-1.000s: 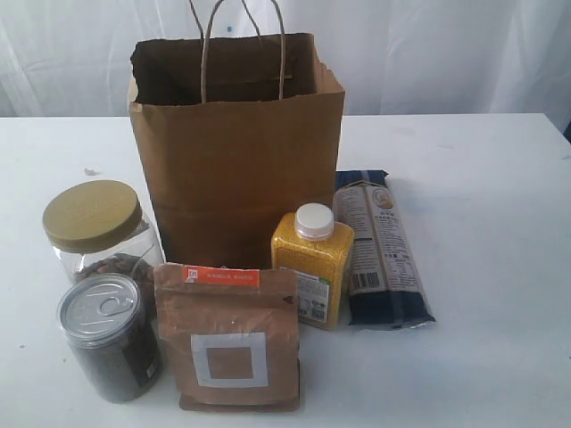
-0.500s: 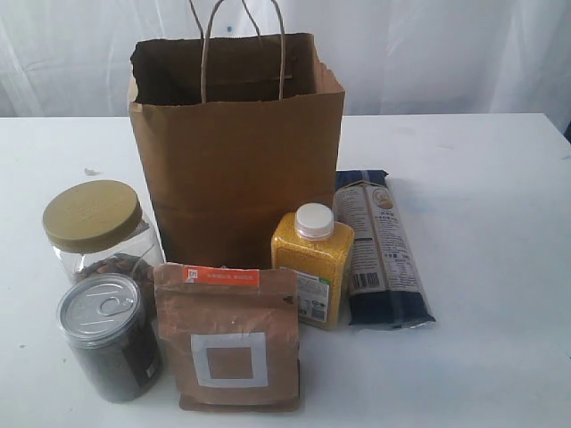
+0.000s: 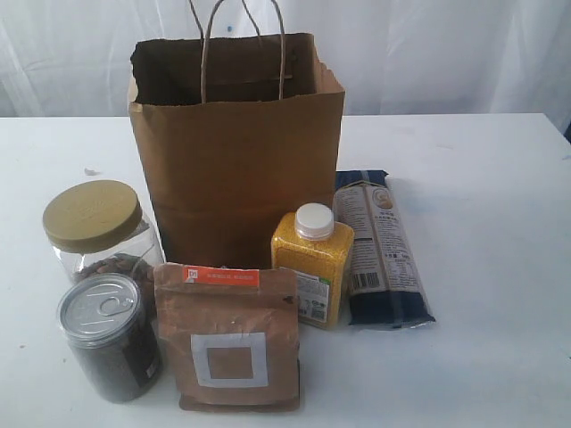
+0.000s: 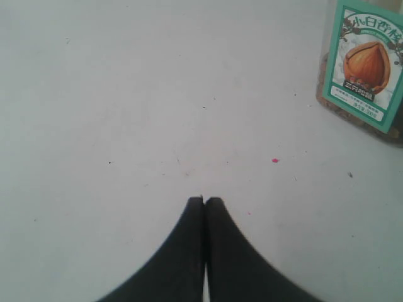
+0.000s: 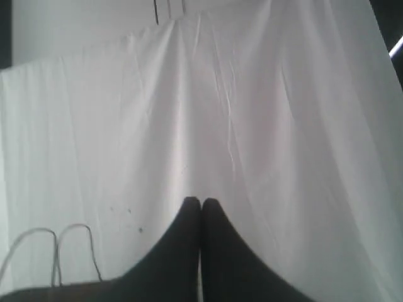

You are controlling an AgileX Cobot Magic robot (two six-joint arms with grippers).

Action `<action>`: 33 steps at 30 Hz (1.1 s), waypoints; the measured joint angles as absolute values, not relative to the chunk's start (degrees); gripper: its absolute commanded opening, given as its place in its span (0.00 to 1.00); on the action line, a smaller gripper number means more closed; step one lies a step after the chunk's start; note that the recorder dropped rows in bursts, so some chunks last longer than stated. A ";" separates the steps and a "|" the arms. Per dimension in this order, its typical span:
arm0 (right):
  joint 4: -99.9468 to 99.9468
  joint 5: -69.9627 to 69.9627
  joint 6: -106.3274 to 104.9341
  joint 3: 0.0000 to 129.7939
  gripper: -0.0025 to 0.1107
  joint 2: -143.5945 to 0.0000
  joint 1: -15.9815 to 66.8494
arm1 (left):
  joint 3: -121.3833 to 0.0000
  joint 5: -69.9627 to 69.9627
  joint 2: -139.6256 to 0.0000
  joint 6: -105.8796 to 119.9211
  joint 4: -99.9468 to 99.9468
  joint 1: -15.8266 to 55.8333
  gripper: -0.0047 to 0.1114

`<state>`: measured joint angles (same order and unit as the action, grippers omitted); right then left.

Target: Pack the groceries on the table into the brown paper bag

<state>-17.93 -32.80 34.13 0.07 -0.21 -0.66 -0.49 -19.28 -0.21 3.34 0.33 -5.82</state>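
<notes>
Exterior view: a tall brown paper bag (image 3: 236, 160) stands open at upper centre of the white table (image 3: 482, 357), with no arm in sight. Groceries crowd the frame below it: gold-lidded jar (image 3: 94, 223) and dark pull-tab jar (image 3: 109, 337) at lower left, brown pouch (image 3: 227, 334) lower centre, yellow bottle (image 3: 312, 267) just right of it, and noodle packet (image 3: 382, 250) further right, its long axis running up the frame. Left wrist view: the left gripper (image 4: 204, 200) has its jaws pressed together, empty, over bare table; a teal-labelled jar (image 4: 362, 63) sits at upper right, apart from the jaws (which jar, I cannot tell). Right wrist view: the right gripper (image 5: 201, 201) is likewise closed and empty, facing a white curtain (image 5: 252, 126). The right arm looks nearer a first pick.
</notes>
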 measured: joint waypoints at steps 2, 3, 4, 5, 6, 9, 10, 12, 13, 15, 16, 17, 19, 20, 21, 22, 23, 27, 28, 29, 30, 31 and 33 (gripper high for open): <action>-17.66 -38.50 38.49 1.03 0.02 -0.21 -0.66 | -0.49 -19.28 -0.21 3.34 0.33 -5.82 0.04; -17.22 -39.30 40.38 2.39 0.02 -0.21 -0.66 | -0.49 -19.28 -0.21 3.34 0.33 -5.82 0.04; -15.88 -39.08 43.21 6.20 0.02 -0.17 -0.66 | -0.49 -19.28 -0.21 3.34 0.33 -5.82 0.04; -14.92 -38.32 44.08 8.79 0.02 -0.08 -0.66 | -0.49 -19.28 -0.21 3.34 0.33 -5.82 0.04; -12.91 -36.46 44.62 14.40 0.02 0.00 -0.66 | -0.49 -19.28 -0.21 3.34 0.33 -5.82 0.04; -11.27 -34.86 43.98 24.14 0.02 -1.97 -0.66 | -0.49 -19.28 -0.21 3.34 0.33 -5.82 0.04; -11.09 -34.86 41.97 28.45 0.02 -4.42 -0.66 | -0.49 -19.28 -0.21 3.34 0.33 -5.82 0.04; -10.97 -34.63 37.77 32.73 0.02 -8.84 -0.66 | -0.49 -19.28 -0.21 3.34 0.33 -5.82 0.04; -10.97 -34.03 36.43 33.82 0.02 -11.26 -0.66 | -0.49 -19.28 -0.21 3.34 0.33 -5.82 0.04; -10.97 -29.44 35.47 34.23 0.02 -15.24 -0.66 | -0.49 -19.28 -0.21 3.34 0.33 -5.82 0.04; -10.97 -25.94 35.37 34.23 0.02 -16.47 -0.66 | -0.49 -19.28 -0.21 3.34 0.33 -5.82 0.04; -10.97 -19.03 35.37 34.23 0.02 -18.55 -0.66 | -0.49 -19.28 -0.21 3.34 0.33 -5.82 0.04; -10.97 -6.30 35.37 34.13 0.02 -21.65 -0.66 | -0.49 -19.28 -0.21 3.34 0.33 -5.82 0.04; -10.97 -2.98 35.37 34.02 0.02 -22.58 -0.66 | -0.49 -19.28 -0.21 3.34 0.33 -5.82 0.04; -10.97 1.23 35.37 33.56 0.02 -24.07 -0.66 | -0.49 -19.28 -0.21 3.34 0.33 -5.82 0.04; -10.97 3.79 35.37 33.14 0.02 -25.08 -0.66 | -0.49 -19.28 -0.21 3.34 0.33 -5.82 0.04; -10.97 5.98 35.37 32.78 0.02 -26.43 -0.66 | -0.49 -19.28 -0.21 3.34 0.33 -5.82 0.04; -10.97 14.85 32.97 32.01 0.02 -31.72 -0.66 | -0.49 -19.28 -0.21 3.34 0.33 -5.82 0.04; -10.97 16.48 31.52 31.91 0.02 -32.66 -0.66 | -0.49 -19.28 -0.21 3.34 0.33 -5.82 0.04; -10.82 17.60 29.72 31.91 0.02 -33.55 -0.66 | -0.49 -19.28 -0.21 3.34 0.33 -5.82 0.04; -10.05 18.94 26.55 31.91 0.02 -34.80 -0.44 | -0.49 -19.28 -0.21 3.34 0.33 -5.82 0.04; -9.10 19.55 23.99 31.91 0.02 -35.58 -0.05 | -0.49 -19.28 -0.21 3.34 0.33 -5.82 0.04; -5.18 21.07 15.98 31.91 0.02 -37.41 1.80 | -0.49 -19.28 -0.21 3.34 0.33 -5.82 0.04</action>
<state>-5.18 21.07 15.98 31.91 -37.41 1.80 -0.49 -19.28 -0.21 3.34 0.33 -5.82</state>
